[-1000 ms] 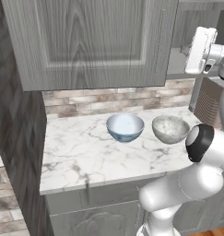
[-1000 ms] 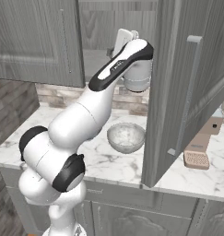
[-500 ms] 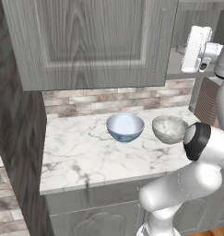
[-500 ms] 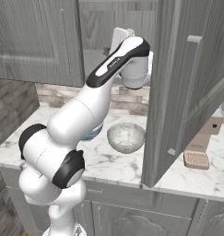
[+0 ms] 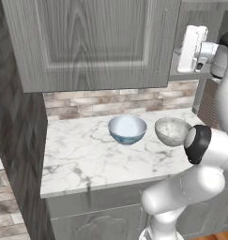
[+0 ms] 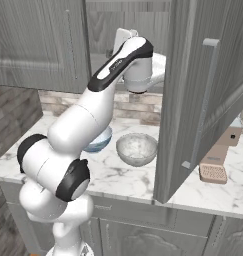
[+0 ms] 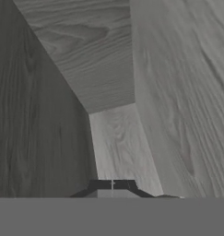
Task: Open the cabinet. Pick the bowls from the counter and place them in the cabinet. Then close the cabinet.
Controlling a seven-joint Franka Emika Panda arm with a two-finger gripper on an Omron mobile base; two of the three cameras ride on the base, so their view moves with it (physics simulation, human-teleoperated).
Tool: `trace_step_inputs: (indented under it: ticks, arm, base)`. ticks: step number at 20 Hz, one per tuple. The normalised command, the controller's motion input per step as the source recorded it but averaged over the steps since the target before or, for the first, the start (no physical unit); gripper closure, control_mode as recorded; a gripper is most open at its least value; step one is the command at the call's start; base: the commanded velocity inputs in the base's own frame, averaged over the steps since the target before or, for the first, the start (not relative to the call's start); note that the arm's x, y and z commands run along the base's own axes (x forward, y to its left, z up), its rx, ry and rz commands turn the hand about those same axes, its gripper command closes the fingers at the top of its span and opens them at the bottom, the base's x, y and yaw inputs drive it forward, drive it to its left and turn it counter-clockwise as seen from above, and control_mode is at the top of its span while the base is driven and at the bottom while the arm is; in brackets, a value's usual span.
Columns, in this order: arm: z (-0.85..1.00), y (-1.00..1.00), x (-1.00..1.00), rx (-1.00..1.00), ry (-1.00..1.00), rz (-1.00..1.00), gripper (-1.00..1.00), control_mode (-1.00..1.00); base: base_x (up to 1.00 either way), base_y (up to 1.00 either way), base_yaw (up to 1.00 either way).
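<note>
Your gripper [image 7: 112,185] is pressed together with nothing between its tips, held high and pointing into the open right half of the cabinet [image 6: 128,35]. In the hand view you look straight at bare grey wood-grain panels inside it.

The right door [image 6: 205,95] stands swung well out toward you, its slim bar handle [image 6: 199,102] facing the room. The left door [image 5: 92,42] is shut, covering that side of the cabinet above the counter [image 5: 82,154].

Below, both bowls sit on the marble, well apart from your hand. The light blue bowl [image 5: 127,130] is nearer the middle, and the speckled stone-like bowl [image 5: 171,131] is just beside it to the right, the two close but not clearly touching. Both are upright and empty. On the far right of the counter stands a tan coffee machine [image 6: 216,164], no part of the job.

As a judgement: the opening step looks done on one door at least. Neither bowl is picked yet, so both placements and the closing remain. You need to spread the fingers and come down to the nearer bowl's rim.
</note>
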Motion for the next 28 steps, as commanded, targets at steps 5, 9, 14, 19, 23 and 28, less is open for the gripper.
trace_step_inputs:
  ticks: [5, 9, 14, 19, 23, 28]
  arm:
    - [0.00, 0.31, 0.23, 0.00, 0.00, 0.00, 1.00, -1.00]
    - [0.00, 0.18, 0.42, 0.00, 0.00, 0.00, 1.00, -1.00]
    - [0.00, 0.00, 0.62, 0.00, -0.01, 0.00, 1.00, -1.00]
    - [0.00, 0.00, 0.44, 0.00, -0.03, 0.00, 1.00, -1.00]
    - [0.00, 0.18, -0.01, 0.00, -0.03, 0.03, 1.00, -1.00]
    - [0.00, 0.35, -0.43, 0.00, -0.02, 0.07, 1.00, -1.00]
  base:
    - [0.00, 0.00, 0.00]
    - [0.00, 0.00, 0.00]
    - [0.00, 0.00, 0.00]
    - [0.00, 0.00, 0.00]
    - [0.00, 0.00, 0.00]
    - [0.00, 0.00, 0.00]
